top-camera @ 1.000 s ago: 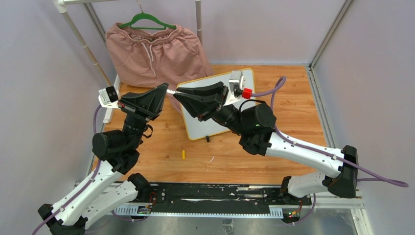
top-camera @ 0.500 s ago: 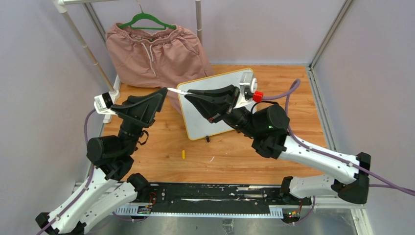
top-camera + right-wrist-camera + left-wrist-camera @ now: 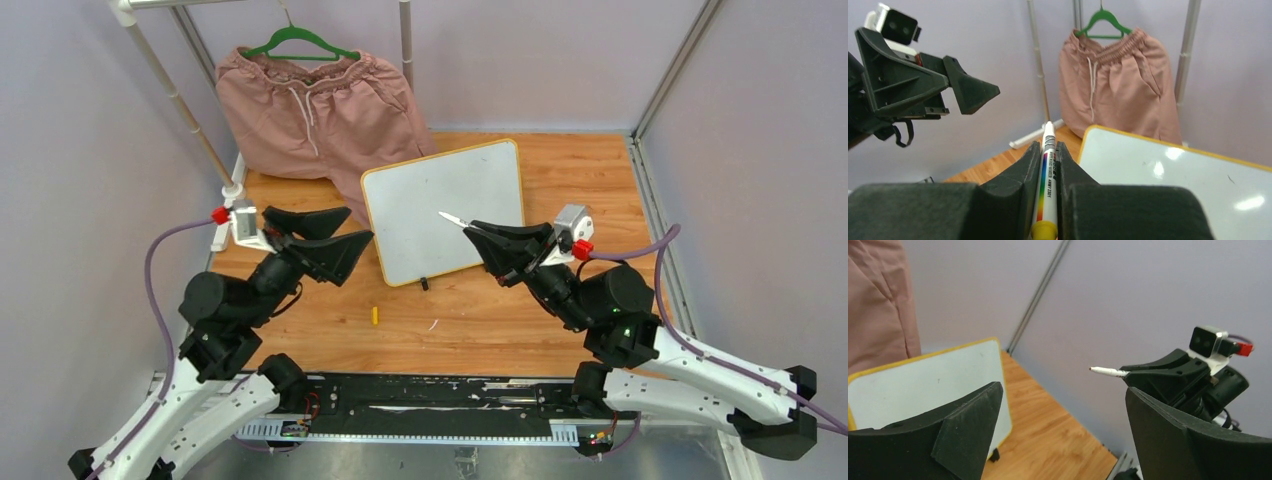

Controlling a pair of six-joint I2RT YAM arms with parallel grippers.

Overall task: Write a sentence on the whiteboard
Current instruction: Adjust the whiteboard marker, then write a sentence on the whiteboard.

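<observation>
Jaws of the right gripper (image 3: 478, 232) pinch a marker (image 3: 1046, 170), tip forward, ready for writing. The left gripper (image 3: 355, 228) gapes empty. Between them the whiteboard (image 3: 440, 200) stands propped up at a slant on the table (image 3: 600, 180), seemingly blank.

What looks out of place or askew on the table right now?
A small yellow piece, perhaps the cap of the marker in the right fingers, lies loose on the table before the whiteboard, which sits askew to the table edges.

Whiteboard (image 3: 1158, 170) cut off at R edge, R-wrist cam.
</observation>
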